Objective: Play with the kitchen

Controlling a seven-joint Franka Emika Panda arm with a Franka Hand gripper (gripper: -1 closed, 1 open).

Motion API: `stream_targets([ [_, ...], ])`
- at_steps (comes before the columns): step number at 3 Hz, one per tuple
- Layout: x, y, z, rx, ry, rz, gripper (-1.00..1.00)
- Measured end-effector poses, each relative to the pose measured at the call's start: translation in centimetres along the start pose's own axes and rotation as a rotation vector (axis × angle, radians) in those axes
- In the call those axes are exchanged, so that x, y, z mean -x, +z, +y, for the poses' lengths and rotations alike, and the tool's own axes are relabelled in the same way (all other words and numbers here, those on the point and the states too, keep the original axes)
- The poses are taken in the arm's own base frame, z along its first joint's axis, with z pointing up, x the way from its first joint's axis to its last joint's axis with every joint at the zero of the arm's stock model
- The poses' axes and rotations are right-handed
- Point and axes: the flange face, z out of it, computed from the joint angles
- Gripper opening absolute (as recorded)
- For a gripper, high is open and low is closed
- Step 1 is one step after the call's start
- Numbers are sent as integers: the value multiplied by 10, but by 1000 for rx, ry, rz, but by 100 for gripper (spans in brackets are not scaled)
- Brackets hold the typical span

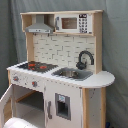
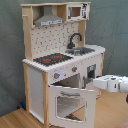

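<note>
In the second exterior view I see the kitchen (image 2: pixel 60 60) standing centre-left on the wood floor (image 2: pixel 15 119), its oven door (image 2: pixel 70 104) swung open; at the right, my gripper (image 2: pixel 95 84) sits beside that door, finger state untellable.

Two near cameras, looking down from above counter height, share the tall pale-wood-and-white toy kitchen (image 1: pixel 60 70) (image 2: pixel 60 60): first exterior view from its sink-side front corner, second exterior view from its hob-side.
</note>
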Motion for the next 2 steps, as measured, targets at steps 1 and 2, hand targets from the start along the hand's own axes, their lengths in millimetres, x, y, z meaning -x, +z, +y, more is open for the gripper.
stream_targets([
  [1, -14, 0, 24, 34, 15, 18, 100],
  [2, -26, 12, 43, 59, 12, 21, 100],
])
